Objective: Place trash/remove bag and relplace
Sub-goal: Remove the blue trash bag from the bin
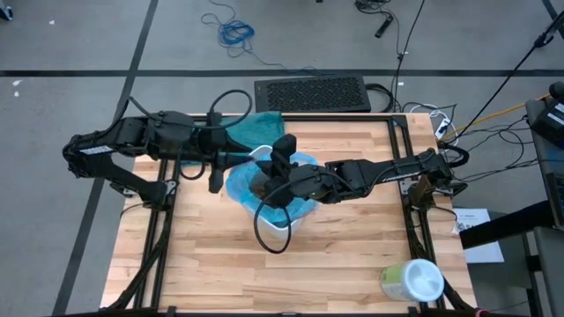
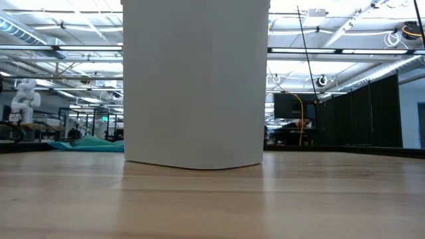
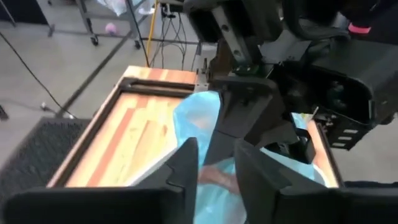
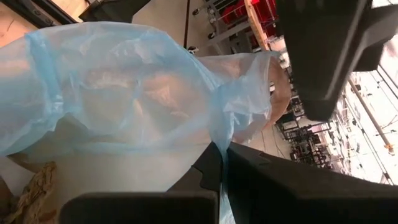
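1. Translucent light-blue plastic bag (image 1: 242,182) is seen lining the white bin (image 2: 196,83) at mid-table; its rim is gathered upward, judged a step toward lifting it out.
2. Right gripper (image 4: 217,165) is clenched on a fold of the bag at the bin's mouth, so the liner is kept taut.
3. Left gripper (image 3: 216,167) is held partly parted just beside the bag's edge; nothing is grasped.
4. Crumpled brown paper wads (image 1: 262,186) are contained inside the bag; a teal-green cloth (image 1: 256,128) lies behind the bin.
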### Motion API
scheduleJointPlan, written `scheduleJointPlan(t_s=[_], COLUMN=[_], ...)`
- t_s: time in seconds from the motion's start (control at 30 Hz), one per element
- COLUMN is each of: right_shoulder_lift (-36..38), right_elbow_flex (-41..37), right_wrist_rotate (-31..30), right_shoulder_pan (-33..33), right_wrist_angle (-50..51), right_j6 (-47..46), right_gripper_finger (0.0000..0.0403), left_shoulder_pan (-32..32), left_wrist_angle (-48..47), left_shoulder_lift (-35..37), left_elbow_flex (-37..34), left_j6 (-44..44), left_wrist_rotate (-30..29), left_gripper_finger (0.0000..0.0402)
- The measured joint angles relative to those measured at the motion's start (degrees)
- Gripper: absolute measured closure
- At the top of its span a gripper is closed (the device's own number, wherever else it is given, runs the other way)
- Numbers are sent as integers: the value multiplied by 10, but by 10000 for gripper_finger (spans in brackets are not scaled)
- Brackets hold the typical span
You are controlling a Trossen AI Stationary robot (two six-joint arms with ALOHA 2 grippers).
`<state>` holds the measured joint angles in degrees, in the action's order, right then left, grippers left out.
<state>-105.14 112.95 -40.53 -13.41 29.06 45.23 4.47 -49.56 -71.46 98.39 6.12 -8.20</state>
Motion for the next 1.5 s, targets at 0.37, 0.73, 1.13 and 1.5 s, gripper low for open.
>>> scheduleJointPlan(t_s=[0.37,0.73,1.13,1.5], right_shoulder_lift=[0,0,0,8], right_elbow_flex=[0,0,0,-1], right_wrist_rotate=[1,1,0,-34], right_shoulder_pan=[0,-2,7,11], right_wrist_angle=[0,0,-1,-42], right_j6=[-2,-1,-7,-15], right_gripper_finger=[403,403,403,387], left_shoulder_pan=[-30,-35,-24,-12], left_wrist_angle=[-46,-62,-46,-92], left_shoulder_lift=[-2,-20,-17,-24], left_elbow_flex=[0,1,98,129], left_j6=[56,8,-26,-36], left_wrist_rotate=[38,94,69,38], left_gripper_finger=[238,386,400,401])
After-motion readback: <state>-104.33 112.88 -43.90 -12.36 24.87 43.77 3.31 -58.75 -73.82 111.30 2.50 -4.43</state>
